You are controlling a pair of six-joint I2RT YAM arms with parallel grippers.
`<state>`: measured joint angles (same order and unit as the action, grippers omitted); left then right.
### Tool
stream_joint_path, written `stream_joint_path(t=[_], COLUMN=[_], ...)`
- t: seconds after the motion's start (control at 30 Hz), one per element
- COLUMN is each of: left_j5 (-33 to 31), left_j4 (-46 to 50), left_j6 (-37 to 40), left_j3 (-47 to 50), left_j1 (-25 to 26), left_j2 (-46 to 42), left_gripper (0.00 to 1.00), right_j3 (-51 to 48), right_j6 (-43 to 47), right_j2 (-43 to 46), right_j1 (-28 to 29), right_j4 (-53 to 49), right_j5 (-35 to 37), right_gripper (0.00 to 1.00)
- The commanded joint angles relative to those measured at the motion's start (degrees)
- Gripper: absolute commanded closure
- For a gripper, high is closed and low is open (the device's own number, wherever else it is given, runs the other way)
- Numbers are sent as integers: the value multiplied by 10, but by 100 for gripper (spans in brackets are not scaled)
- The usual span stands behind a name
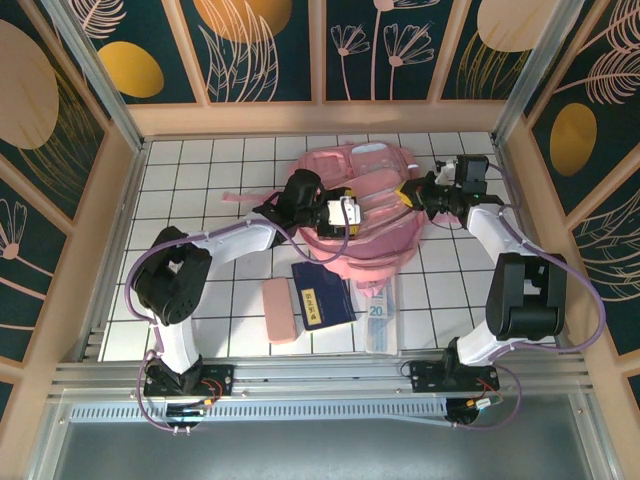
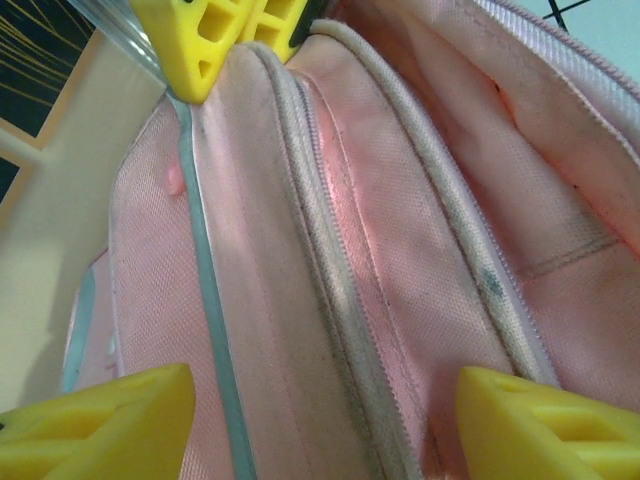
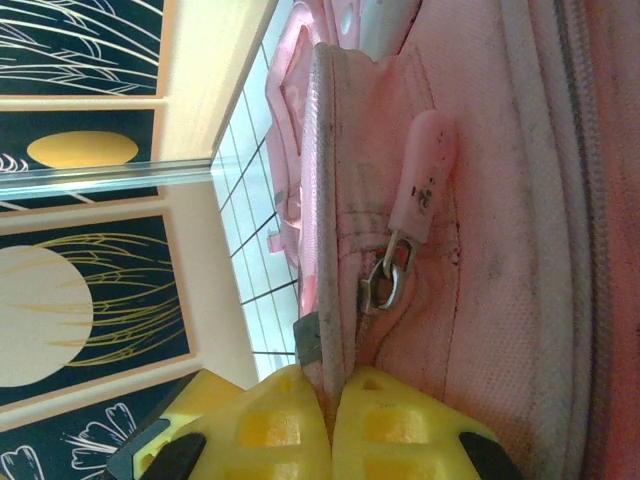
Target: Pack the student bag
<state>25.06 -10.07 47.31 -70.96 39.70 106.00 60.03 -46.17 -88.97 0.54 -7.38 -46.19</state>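
I see the bag lying on the tiled table, just above the centre of the top view, with both arms reaching onto it.

My right gripper has its jaws pressed together on the bag's rim. At the bottom of the right wrist view, a fold of pink fabric is pinched between the two yellow pads. The zip pull hangs just above the pinch, free of the jaws. From above, this gripper sits at the bag's right edge.

My left gripper has its jaws spread wide. The yellow fingertips sit in the two bottom corners of the left wrist view, with grubby zip tracks and pink lining running between them. Nothing is held. I cannot tell whether the tips touch the fabric. The same view shows the right gripper's pads at the upper left, clamped on the rim.

In the top view the left wrist covers the bag's middle, so I can't see inside the opening. Below centre lie a pencil case, a dark blue book and a clear strip marked "20". I cannot make out what the strip is.
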Motion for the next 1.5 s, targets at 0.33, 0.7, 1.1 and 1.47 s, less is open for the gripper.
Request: stream_joint_path(t=[0.33, 0.7, 1.1, 1.47], left_j5=[48, -244, -397, -605], left_j4=[1, -98, -162, -404], left_j6=[-49, -47, -47, 52], left_j3=[83, 78, 91, 42], left_j1=[51, 114, 136, 134], left_j2=[-90, -38, -25, 7], left_gripper=[25, 51, 100, 100], right_j3=[47, 48, 43, -27], right_j6=[-44, -64, -97, 120], right_j2=[-2, 1, -5, 59], right_j1=[15, 24, 26, 58], right_j4=[46, 54, 77, 22], right_j5=[-1, 18, 44, 95], right_gripper=[100, 100, 100, 51])
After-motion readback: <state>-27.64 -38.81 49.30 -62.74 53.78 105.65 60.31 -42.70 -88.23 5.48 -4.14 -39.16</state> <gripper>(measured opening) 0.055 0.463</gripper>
